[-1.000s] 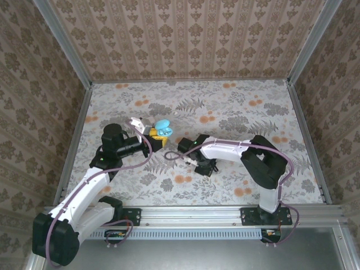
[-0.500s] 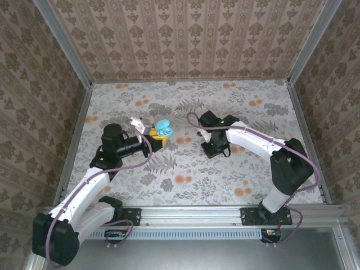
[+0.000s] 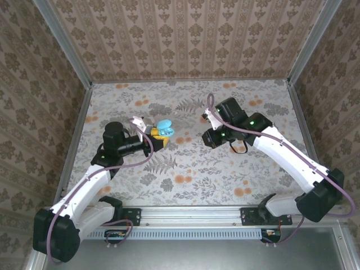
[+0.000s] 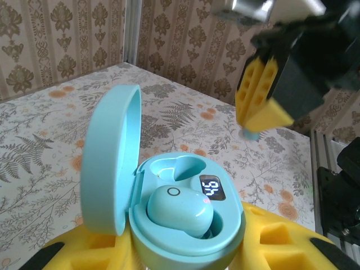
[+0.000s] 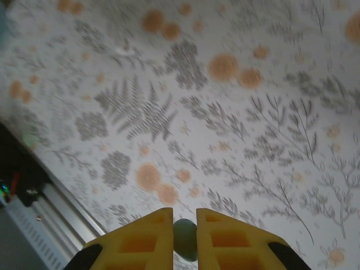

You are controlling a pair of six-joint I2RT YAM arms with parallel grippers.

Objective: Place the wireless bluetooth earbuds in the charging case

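My left gripper [image 3: 156, 138] is shut on the teal charging case [image 3: 163, 128], holding it above the table with its lid [image 4: 109, 163] swung open. One teal earbud [image 4: 179, 211] sits in the case's near slot. The far slot [image 4: 180, 167] is empty, beside a lit display. My right gripper [image 5: 184, 216] is shut on a second teal earbud [image 5: 184, 239], which is pinched between its yellow fingers. In the left wrist view, the right gripper [image 4: 256, 115] hangs beyond the case, to the right of it, with that bud [image 4: 249, 134] at its tips.
A floral cloth [image 3: 185, 169] covers the table, and wallpapered walls with metal posts [image 3: 64, 39] box it in on three sides. An aluminium rail [image 3: 191, 212] runs along the near edge. Open cloth lies under the right gripper [image 3: 211, 138].
The right arm has risen from the middle of the table, carrying the teal bud. The left arm and the open case have stayed put.
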